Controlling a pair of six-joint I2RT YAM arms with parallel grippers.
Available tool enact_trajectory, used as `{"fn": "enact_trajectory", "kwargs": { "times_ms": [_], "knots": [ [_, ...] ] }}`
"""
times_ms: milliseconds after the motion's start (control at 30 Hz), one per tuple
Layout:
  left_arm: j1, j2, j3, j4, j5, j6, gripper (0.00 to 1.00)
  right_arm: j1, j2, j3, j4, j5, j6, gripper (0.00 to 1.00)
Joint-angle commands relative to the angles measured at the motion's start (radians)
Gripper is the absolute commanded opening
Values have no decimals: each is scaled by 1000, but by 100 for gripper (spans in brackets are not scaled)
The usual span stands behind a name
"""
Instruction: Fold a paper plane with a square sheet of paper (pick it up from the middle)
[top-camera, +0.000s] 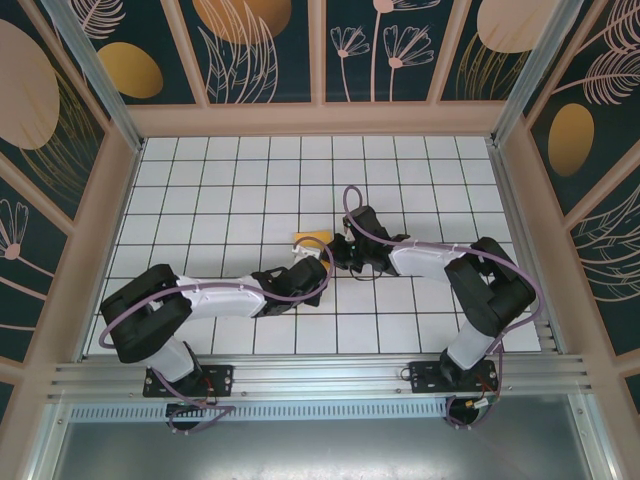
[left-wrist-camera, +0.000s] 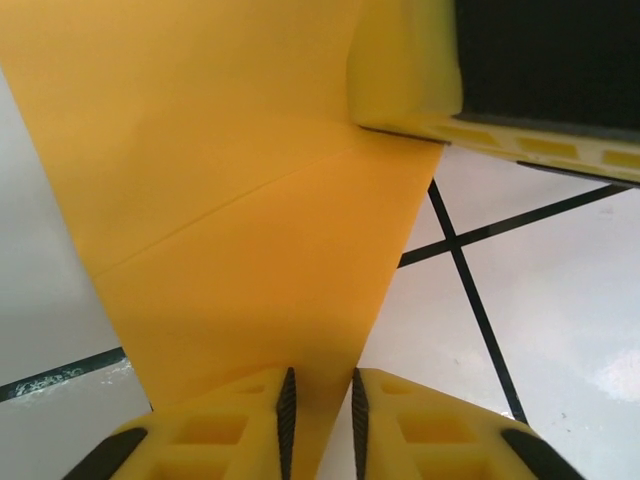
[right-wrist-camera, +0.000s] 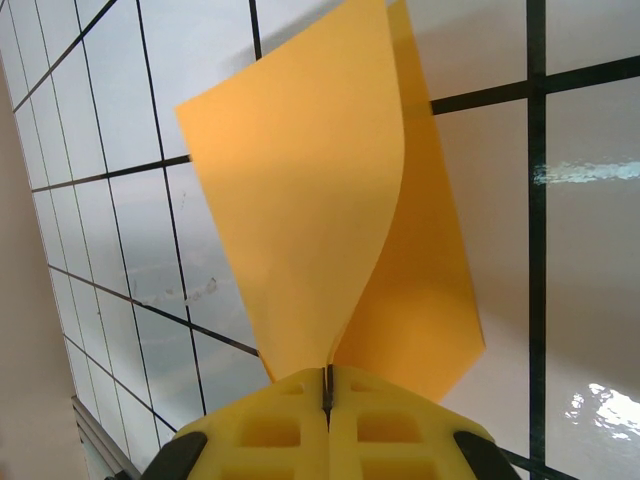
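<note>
1. Right end effector (right-wrist-camera: 327, 385): the fingers are pressed fully together and pinch the sheet of paper (right-wrist-camera: 330, 200) at its near edge. Two orange-yellow layers part as they leave the grip.
2. Left end effector (left-wrist-camera: 320, 405): the fingers are nearly together, with the sheet's lower edge in the narrow gap. Whether the pads press it cannot be told.
3. The left wrist view adds a faint straight crease (left-wrist-camera: 230, 205), rising from lower left to upper right.
4. In the right wrist view, the sheet's long axis runs straight away from the fingers.
5. Top view: both end effectors meet near the middle of the gridded desk (top-camera: 200, 190), and a corner of the sheet (top-camera: 311, 239) shows just beyond them.
</note>
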Motion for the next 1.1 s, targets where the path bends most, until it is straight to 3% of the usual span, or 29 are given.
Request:
{"fn": "enact_trajectory", "kwargs": {
  "times_ms": [0,200,333,500,800,1067],
  "knots": [
    [-3,11,9,-18,-25,-4,19,2,-15,23,8,5,5,4],
    [-2,9,-3,8,-22,-14,12,1,-13,29,8,2,-3,5],
    [-3,2,-11,21,-30,-24,12,2,-12,32,9,1,-7,5],
    [-4,-19,-22,38,-36,-25,34,2,-10,37,7,-7,-8,4],
    [-4,25,33,-2,-51,-1,45,2,-6,45,14,-11,1,4],
    [-22,8,70,-77,-130,13,48,0,-6,53,10,-6,8,4]
  ]
}}
